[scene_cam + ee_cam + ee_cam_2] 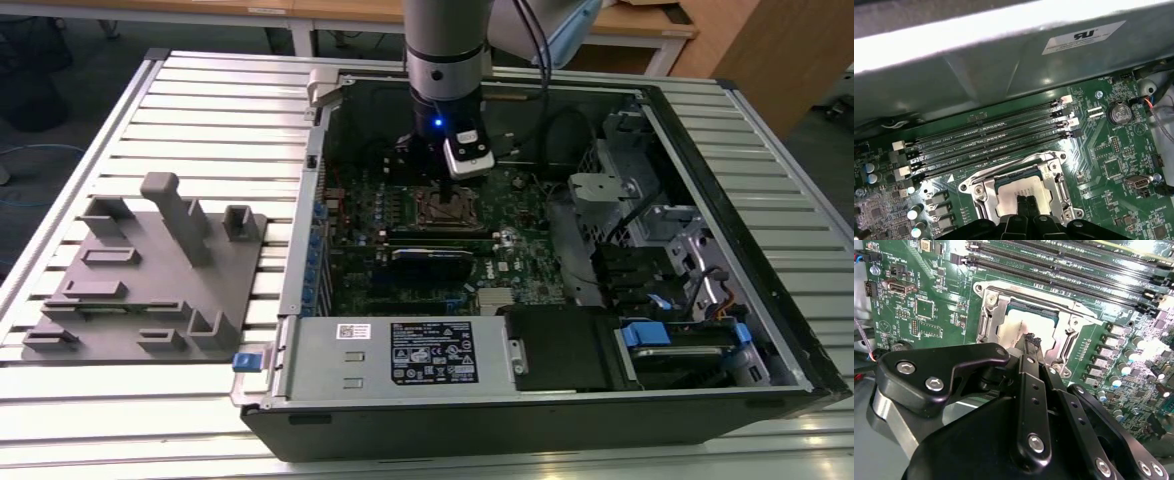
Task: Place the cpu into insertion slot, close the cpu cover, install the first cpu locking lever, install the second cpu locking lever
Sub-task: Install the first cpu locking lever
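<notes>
The gripper [1027, 201] hangs straight down over the insertion slot [1021, 187], its two black fingertips [1030, 341] pressed close together with no gap showing between them, and their tips sit at or just above the cpu [1015, 194]; whether they actually touch it cannot be told. The cpu lies flat inside the slot, directly beneath the tips, with the cpu cover [985, 191] lying down around it as a silvery frame, so the grey top shows through its window. Just beyond the slot from the gripper run the long black memory slots [989, 140], and green motherboard [929, 315] spreads all around. In the exterior view the arm [445, 60] reaches down into an open computer case [747, 200] lying on a ribbed metal table [200, 110]; a grey fixture block [147, 280] stands on the table well off to the exterior view's left. A white label [434, 353] with print sits on the case's power supply, too small to make out.
</notes>
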`<state>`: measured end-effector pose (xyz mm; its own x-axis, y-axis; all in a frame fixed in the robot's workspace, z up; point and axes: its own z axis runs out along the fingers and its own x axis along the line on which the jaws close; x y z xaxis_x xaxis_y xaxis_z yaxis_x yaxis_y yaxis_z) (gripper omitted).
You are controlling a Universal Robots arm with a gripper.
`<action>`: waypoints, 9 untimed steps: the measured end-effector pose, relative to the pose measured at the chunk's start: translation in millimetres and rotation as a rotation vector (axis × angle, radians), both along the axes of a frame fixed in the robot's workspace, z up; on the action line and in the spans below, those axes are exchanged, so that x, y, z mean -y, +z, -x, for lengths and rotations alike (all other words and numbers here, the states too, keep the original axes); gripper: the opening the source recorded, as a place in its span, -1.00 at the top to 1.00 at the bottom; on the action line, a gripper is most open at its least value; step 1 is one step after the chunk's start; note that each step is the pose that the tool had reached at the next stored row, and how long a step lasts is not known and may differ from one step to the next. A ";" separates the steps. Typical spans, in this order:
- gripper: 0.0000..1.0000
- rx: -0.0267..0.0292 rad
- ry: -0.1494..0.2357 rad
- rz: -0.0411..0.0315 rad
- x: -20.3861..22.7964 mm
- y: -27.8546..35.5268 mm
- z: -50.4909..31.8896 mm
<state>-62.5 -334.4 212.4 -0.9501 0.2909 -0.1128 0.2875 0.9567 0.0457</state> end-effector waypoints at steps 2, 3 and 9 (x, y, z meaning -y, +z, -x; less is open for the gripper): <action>0.79 -0.0016 0.000 -0.0001 0.0 -0.1 -0.1; 0.79 -0.0092 0.000 -0.0003 0.1 -0.3 -0.1; 0.79 -0.0620 0.000 0.0003 0.1 -0.9 -0.3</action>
<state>-62.2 -334.5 211.4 -0.9552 0.2911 -0.0538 0.2900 0.9566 0.0275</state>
